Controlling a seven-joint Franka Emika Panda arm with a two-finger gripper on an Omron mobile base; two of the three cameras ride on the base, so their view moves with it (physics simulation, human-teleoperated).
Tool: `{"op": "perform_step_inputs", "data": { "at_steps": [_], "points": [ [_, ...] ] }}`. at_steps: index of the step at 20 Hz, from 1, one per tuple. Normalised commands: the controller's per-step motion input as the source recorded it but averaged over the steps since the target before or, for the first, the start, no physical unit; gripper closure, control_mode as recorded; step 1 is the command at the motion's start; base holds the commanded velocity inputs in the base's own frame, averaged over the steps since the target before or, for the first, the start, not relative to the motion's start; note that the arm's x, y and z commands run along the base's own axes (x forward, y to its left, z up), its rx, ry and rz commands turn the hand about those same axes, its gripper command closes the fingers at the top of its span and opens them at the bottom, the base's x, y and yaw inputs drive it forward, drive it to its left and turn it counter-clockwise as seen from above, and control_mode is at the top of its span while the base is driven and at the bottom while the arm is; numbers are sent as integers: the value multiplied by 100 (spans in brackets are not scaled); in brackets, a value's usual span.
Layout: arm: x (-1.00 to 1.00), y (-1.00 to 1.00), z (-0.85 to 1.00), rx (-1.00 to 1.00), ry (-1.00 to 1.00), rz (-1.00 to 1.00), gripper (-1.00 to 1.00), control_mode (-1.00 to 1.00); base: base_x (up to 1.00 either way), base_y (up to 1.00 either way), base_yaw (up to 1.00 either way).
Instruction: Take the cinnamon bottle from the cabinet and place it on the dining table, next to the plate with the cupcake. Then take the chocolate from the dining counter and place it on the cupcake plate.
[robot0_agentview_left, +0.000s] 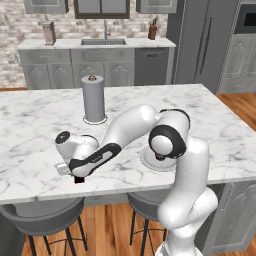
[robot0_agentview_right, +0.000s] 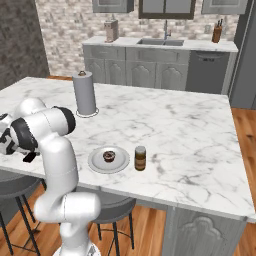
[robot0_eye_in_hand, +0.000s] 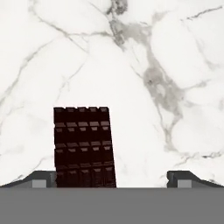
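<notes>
The chocolate (robot0_eye_in_hand: 83, 146) is a dark ridged bar lying flat on the white marble counter. My gripper (robot0_eye_in_hand: 117, 179) hovers just over it, open wide. The bar sits between the fingers, close to the left fingertip (robot0_eye_in_hand: 43, 178) and far from the right one. In the left base view the gripper (robot0_agentview_left: 75, 176) is low at the counter's front edge, with the chocolate (robot0_agentview_left: 78, 179) as a dark patch under it. The white plate (robot0_agentview_right: 95, 162) carries the cupcake (robot0_agentview_right: 109, 156). The cinnamon bottle (robot0_agentview_right: 140, 158) stands upright just right of the plate.
A paper towel roll (robot0_agentview_left: 94, 100) stands upright on the counter behind the arm. Grey stools (robot0_agentview_left: 45, 215) are tucked under the counter's front edge. My arm's elbow hides part of the plate (robot0_agentview_left: 150, 161) in the left base view.
</notes>
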Motion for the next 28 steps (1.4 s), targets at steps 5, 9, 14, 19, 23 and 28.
{"op": "perform_step_inputs", "data": {
  "at_steps": [5, 9, 14, 19, 23, 28],
  "points": [
    [17, 2, -12, 6, 0, 4, -100, -100, 0, 0, 0],
    [4, 14, -10, 8, 0, 3, -100, -100, 0, 0, 0],
    [0, 15, -9, 6, 0, 0, -100, -100, 0, 0, 0],
    [0, 7, -13, 0, 7, 0, -100, -100, 0, 0, 0],
    [0, -8, -27, 0, 16, 0, -100, -100, 0, 0, 0],
    [0, -12, -36, 0, 22, 0, -100, -100, 0, 0, 0]
  ]
}}
